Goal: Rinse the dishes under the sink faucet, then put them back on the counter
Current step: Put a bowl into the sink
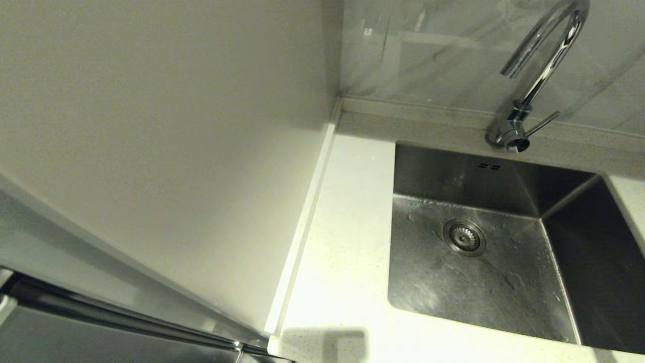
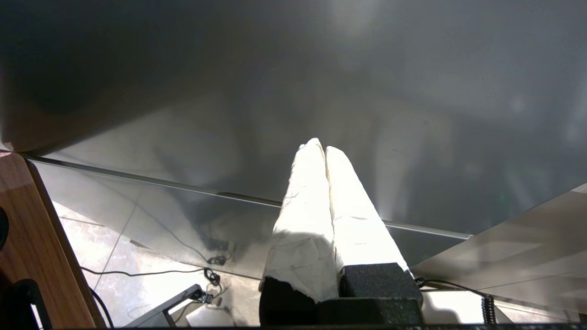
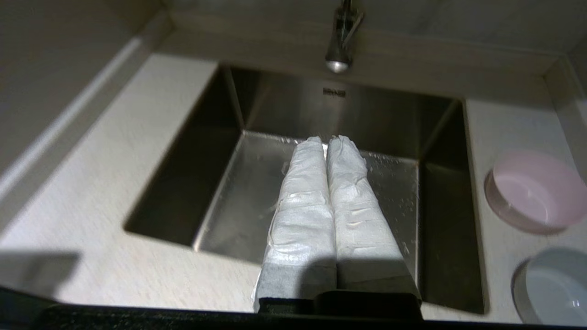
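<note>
The stainless steel sink (image 1: pixel 473 282) is set into the white speckled counter (image 1: pixel 347 242), its floor wet with droplets around the round drain strainer (image 1: pixel 464 237). Two small overflow slots (image 1: pixel 489 166) sit high on its back wall. Behind the sink's back edge stands the chrome gooseneck faucet (image 1: pixel 541 65), a thin lever (image 1: pixel 543 123) sticking out from its base. A cream wall panel (image 1: pixel 166 151) borders the counter's left edge.

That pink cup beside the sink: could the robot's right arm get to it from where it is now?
Probably yes. The right gripper hangs shut above the sink, and the pink cup sits on the counter past the right rim, with nothing standing between them. It would have to open first.
</note>
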`<state>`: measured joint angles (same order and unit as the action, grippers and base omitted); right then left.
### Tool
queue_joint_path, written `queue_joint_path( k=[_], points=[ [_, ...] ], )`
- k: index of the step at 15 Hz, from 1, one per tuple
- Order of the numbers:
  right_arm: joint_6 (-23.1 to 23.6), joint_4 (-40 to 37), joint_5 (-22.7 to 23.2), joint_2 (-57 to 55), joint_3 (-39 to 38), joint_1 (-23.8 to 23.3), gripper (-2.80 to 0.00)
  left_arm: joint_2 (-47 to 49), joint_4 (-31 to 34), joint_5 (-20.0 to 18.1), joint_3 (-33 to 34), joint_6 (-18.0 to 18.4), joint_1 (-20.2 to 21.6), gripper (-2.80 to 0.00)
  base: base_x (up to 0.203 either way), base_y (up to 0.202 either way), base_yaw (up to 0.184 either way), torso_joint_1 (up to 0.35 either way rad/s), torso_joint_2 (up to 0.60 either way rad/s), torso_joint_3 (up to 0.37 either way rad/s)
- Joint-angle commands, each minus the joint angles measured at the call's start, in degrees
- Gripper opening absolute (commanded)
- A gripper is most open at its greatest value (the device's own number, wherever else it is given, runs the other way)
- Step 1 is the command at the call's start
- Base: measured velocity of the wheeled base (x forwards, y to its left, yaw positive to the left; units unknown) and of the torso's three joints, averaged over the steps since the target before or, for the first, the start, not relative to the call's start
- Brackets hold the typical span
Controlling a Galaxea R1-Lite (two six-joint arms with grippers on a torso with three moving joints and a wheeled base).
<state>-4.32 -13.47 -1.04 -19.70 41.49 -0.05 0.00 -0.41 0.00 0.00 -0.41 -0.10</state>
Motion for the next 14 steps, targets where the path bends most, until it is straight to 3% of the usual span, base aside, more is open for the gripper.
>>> queue_joint_path(
  k=[1,3,5,6,7,10,14],
  points=[
    [-3.66,-2.74,-0.66,-25.76,20.13,-0.08,-2.8,0.0,-0.02,0.0,0.18,-0.02,0.01,-2.8,0.0,0.0,0.0,0.0,0.0,0.0],
    [-7.4,-11.16,-1.28,-39.37,39.87,-0.18,-2.8,0.0,-0.02,0.0,0.18,-0.02,0.01,-2.8,0.0,0.0,0.0,0.0,0.0,0.0],
    [-8.63,-27.79,-0.88,-50.88,55.07,-0.27,-2.8,0.0,-0.02,0.0,0.18,-0.02,0.01,-2.8,0.0,0.0,0.0,0.0,0.0,0.0],
    [-6.77,-37.17,-0.66,-55.55,60.72,-0.44,-2.8,0.0,-0.02,0.0,0.18,-0.02,0.01,-2.8,0.0,0.0,0.0,0.0,0.0,0.0],
    [-1.52,-42.37,-0.53,-59.0,64.17,-1.72,-2.8,0.0,-0.02,0.08,0.18,-0.02,0.01,-2.8,0.0,0.0,0.0,0.0,0.0,0.0],
    [23.3,-44.02,0.42,-61.71,65.14,-11.8,-2.8,0.0,-0.02,0.0,0.18,-0.02,0.01,-2.8,0.0,0.0,0.0,0.0,0.0,0.0],
    [31.65,-39.52,4.66,-67.33,64.32,-19.97,-2.8,0.0,-0.02,0.0,0.18,-0.02,0.01,-2.8,0.0,0.0,0.0,0.0,0.0,0.0]
  ],
)
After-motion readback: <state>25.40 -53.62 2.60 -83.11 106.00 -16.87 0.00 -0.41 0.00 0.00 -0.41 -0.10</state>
